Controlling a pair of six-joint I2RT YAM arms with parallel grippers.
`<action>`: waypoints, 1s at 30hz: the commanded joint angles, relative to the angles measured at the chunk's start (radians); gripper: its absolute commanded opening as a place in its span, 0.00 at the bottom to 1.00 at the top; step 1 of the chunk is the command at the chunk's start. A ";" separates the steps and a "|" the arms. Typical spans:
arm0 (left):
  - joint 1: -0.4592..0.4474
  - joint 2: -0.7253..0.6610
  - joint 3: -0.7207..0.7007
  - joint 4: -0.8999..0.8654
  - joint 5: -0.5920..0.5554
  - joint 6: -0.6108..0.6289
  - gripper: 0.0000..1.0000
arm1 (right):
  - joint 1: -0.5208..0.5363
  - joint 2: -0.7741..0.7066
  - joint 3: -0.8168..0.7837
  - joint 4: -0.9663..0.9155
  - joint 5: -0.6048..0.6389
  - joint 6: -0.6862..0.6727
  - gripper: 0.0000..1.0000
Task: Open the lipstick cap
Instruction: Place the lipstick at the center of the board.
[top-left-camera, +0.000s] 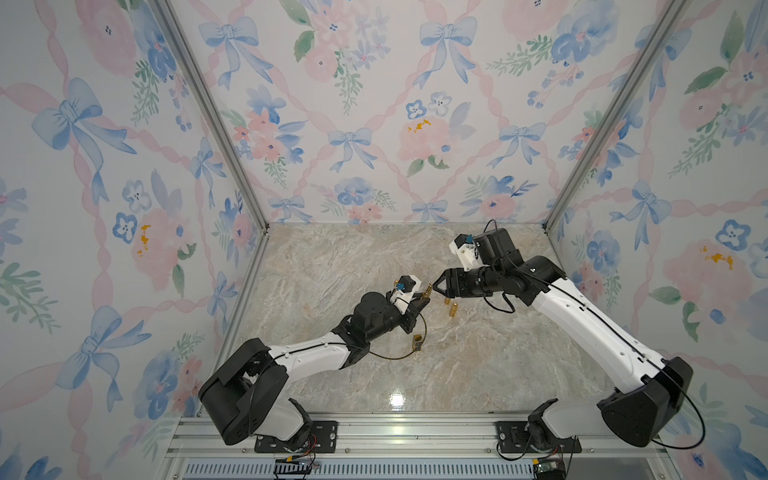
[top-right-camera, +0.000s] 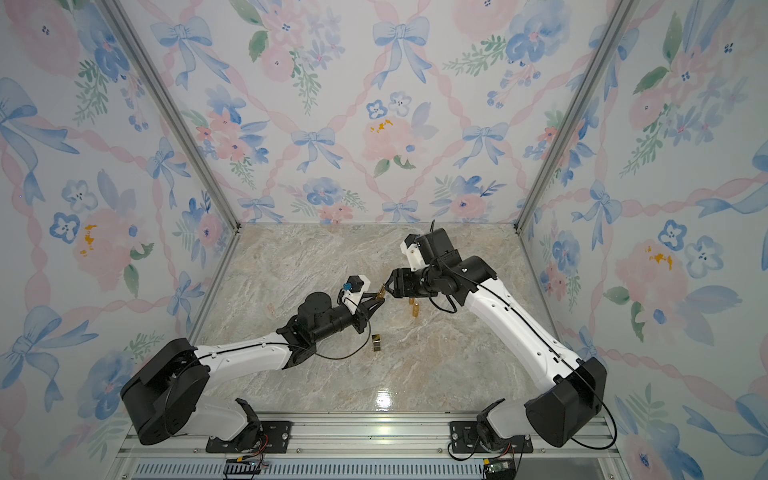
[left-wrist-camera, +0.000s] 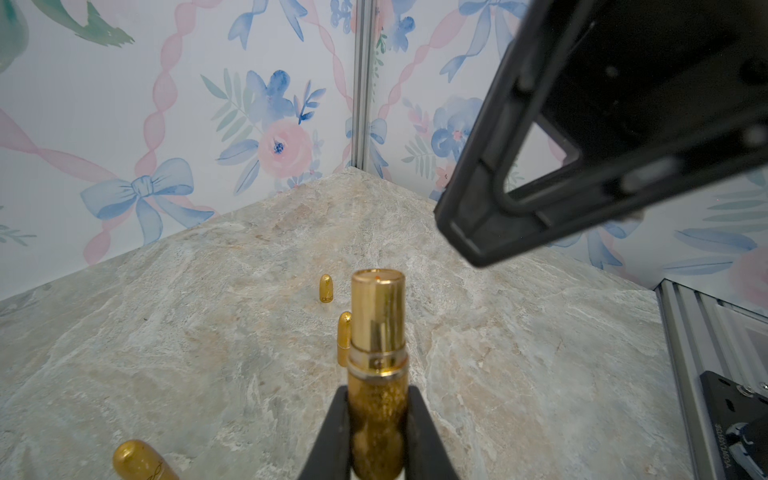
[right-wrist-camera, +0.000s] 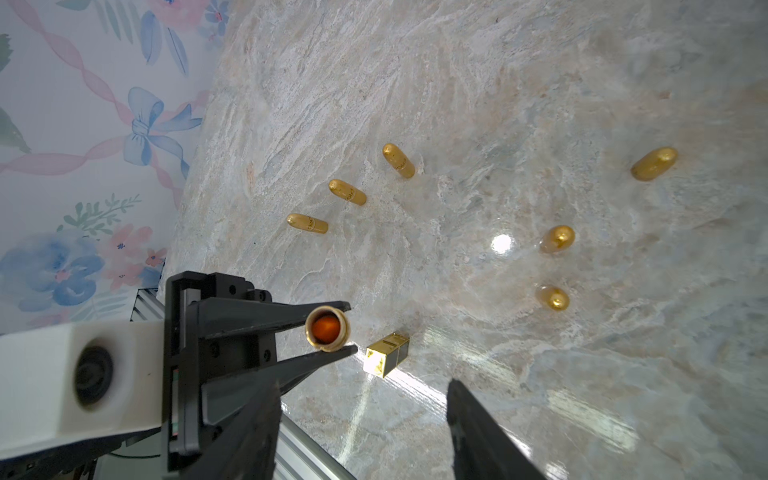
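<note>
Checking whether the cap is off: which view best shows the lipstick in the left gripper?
Right wrist: it looks straight into the lipstick, orange stick visible, clamped in the left gripper. The left wrist view shows its gold side; in both top views it is only a gold speck.

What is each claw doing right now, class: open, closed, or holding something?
Left claw: closed on the lipstick, cap off.
Right claw: open, empty.
</note>
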 joint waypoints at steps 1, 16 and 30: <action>-0.012 -0.013 -0.003 0.019 0.011 0.019 0.00 | 0.019 0.022 -0.025 0.046 -0.045 0.051 0.63; -0.032 -0.029 0.004 0.017 -0.012 0.025 0.00 | 0.042 0.083 -0.064 0.112 -0.083 0.043 0.44; -0.041 -0.026 0.021 0.015 -0.054 0.028 0.00 | 0.054 0.086 -0.097 0.154 -0.095 0.051 0.23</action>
